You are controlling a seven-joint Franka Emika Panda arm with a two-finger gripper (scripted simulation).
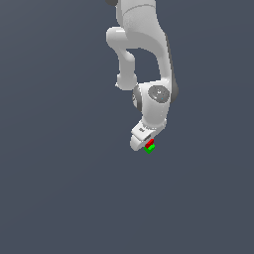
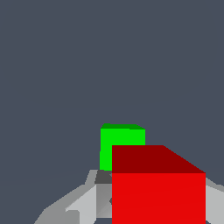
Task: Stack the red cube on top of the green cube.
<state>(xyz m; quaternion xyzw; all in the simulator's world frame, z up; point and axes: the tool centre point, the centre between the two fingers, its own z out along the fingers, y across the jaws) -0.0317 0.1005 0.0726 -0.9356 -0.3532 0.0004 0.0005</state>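
Red cube (image 2: 158, 192) fills the wrist view, between the grey fingers (image 2: 76, 205), green cube (image 2: 121, 146) just behind.

Exterior view: arm (image 1: 149, 64) folded downward, white gripper (image 1: 145, 142) closed on red cube, which sits directly above green cube (image 1: 149, 148); contact between cubes unclear.

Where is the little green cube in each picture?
Exterior view: the green cube is the tiny green speck just under the white gripper, with the red cube right above it.
Wrist view: the green cube sits near the picture's middle, partly hidden behind the big red cube.
Shared landmark: the red cube, seen right next to the green one in both views.
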